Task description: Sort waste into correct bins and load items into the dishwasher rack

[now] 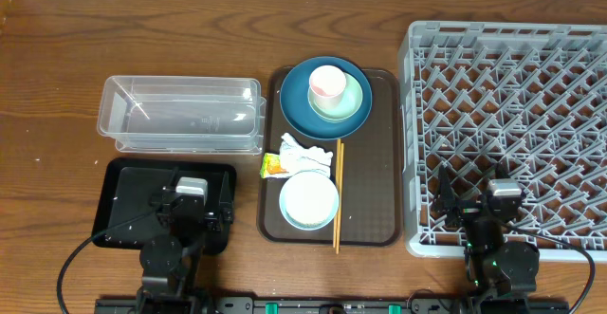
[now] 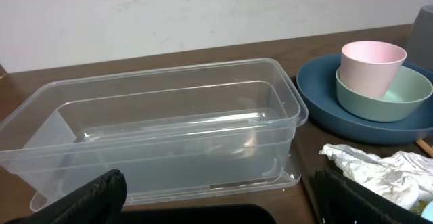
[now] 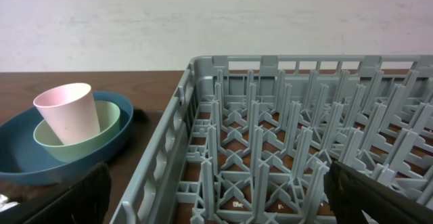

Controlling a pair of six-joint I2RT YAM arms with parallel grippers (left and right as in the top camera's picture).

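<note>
- Left gripper [image 1: 193, 202]: jaws spread fully, holding nothing, hovering over the black tray [image 1: 121, 189] at 7 o'clock.
- Right gripper [image 1: 501, 206]: jaws equally wide and empty, over the near edge of the dishwasher rack [image 1: 414, 143] at 4 o'clock.
- Risk: the tissue [image 1: 305, 155] touches the pale blue-white bowl [image 1: 308, 200] and the chopsticks [image 1: 337, 195]. A wide pinch could drag either one.
- Risk: the wrapper [image 1: 272, 165] sits on the brown serving tray [image 1: 365, 210] lip and may slide off.
- Risk: the pink cup [image 1: 327, 84] leans in the green bowl [image 1: 353, 101] on the plate [image 1: 296, 110] at 12. Lifting the stack could tip it.
- Counts: bins two, the black tray and the clear tub [image 1: 180, 83] at 10; rack one; plate one; bowls two; cup one; tissue one; wrapper one.
- Chopsticks read as two lines, so the pair is confirmed. No rice grains made out.
</note>
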